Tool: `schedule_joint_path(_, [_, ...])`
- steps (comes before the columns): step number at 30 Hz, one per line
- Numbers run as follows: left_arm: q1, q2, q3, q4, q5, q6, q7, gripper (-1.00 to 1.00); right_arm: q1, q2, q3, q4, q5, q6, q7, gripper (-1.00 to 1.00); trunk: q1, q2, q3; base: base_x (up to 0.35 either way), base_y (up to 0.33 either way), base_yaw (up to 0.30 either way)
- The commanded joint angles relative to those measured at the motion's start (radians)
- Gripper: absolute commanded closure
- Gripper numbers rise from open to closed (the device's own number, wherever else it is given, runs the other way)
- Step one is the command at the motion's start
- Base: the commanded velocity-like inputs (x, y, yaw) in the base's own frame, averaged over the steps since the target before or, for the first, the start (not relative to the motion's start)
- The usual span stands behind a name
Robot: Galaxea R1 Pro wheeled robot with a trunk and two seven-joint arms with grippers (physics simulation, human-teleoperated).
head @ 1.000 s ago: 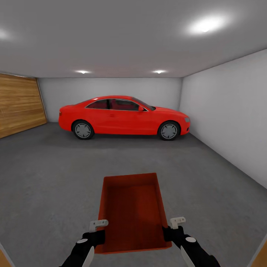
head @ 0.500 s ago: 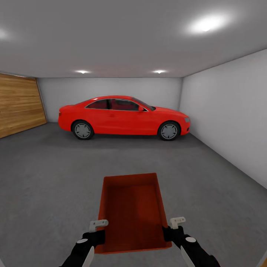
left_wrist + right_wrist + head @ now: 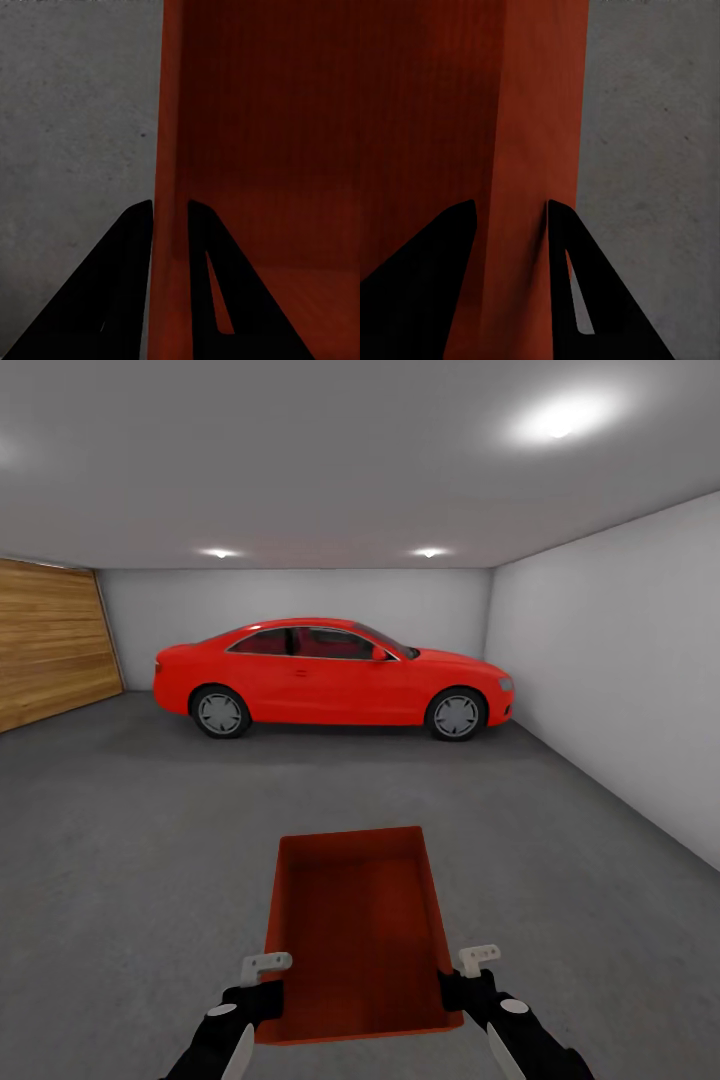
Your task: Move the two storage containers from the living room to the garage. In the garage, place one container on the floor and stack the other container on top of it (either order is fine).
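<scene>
Head view: both end effectors, left (image 3: pixel 268 966) and right (image 3: pixel 468 963), clamp opposite bin (image 3: pixel 355 930) walls, keeping it level above the floor (image 3: pixel 130 860).

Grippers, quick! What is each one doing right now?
Left gripper: shut on the left wall of the orange-red storage container.
Right gripper: shut on the same container's right wall.

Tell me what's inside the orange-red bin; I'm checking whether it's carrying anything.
The orange-red rectangular open-top bin looks empty: bare floor and inner walls show. Its nearest inside corners sit behind both end effectors, so those are unseen.
</scene>
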Motion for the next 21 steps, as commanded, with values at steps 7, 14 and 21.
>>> schedule_joint_path(7, [0.001, 0.018, -0.003, -0.003, -0.041, -0.041, 0.039, 1.00, -0.001, -0.001, -0.005, 0.001, -0.036, 0.004, 0.057, 1.00, 0.000, -0.001, 0.000, 0.001, 0.000, 0.000])
schedule_joint_path(14, [0.001, 0.018, -0.003, -0.003, -0.041, -0.041, 0.039, 1.00, -0.001, -0.001, -0.005, 0.001, -0.036, 0.004, 0.058, 1.00, 0.000, -0.001, 0.000, 0.002, 0.001, 0.000])
schedule_joint_path(21, [0.001, 0.018, -0.003, -0.003, -0.041, -0.041, 0.039, 1.00, -0.001, -0.001, -0.005, 0.001, -0.036, 0.004, 0.057, 1.00, 0.000, -0.001, 0.000, 0.102, 0.084, 0.000])
